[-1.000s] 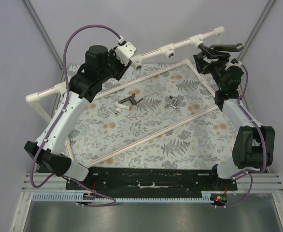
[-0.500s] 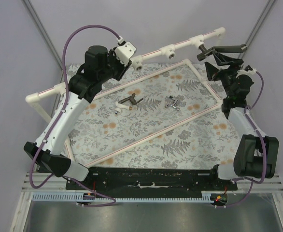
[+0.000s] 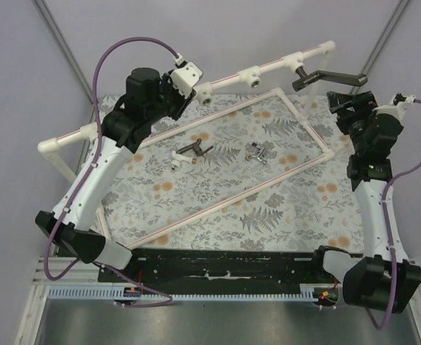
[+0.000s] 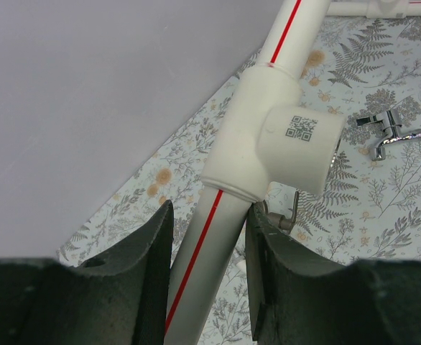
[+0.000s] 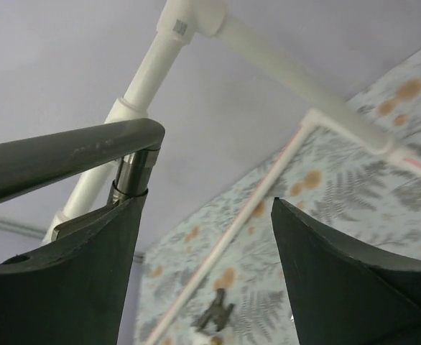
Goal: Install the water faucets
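Note:
The dark long-spout faucet sticks out of the socket near the right end of the white pipe frame. Its tube passes just above my right gripper's left finger. My right gripper hangs open beside it, nothing between its fingers. My left gripper is shut on the frame's pipe, just below a tee socket. The short dark faucet and the silver faucet lie on the floral mat.
The frame's lower pipes form a rectangle lying on the floral mat. Open sockets sit along the raised top pipe. A corner post stands at the back left, grey walls behind.
My right gripper has let go of the long-spout faucet, opened wide and drawn back to the right. The faucet stays in its socket. The left arm has not moved.

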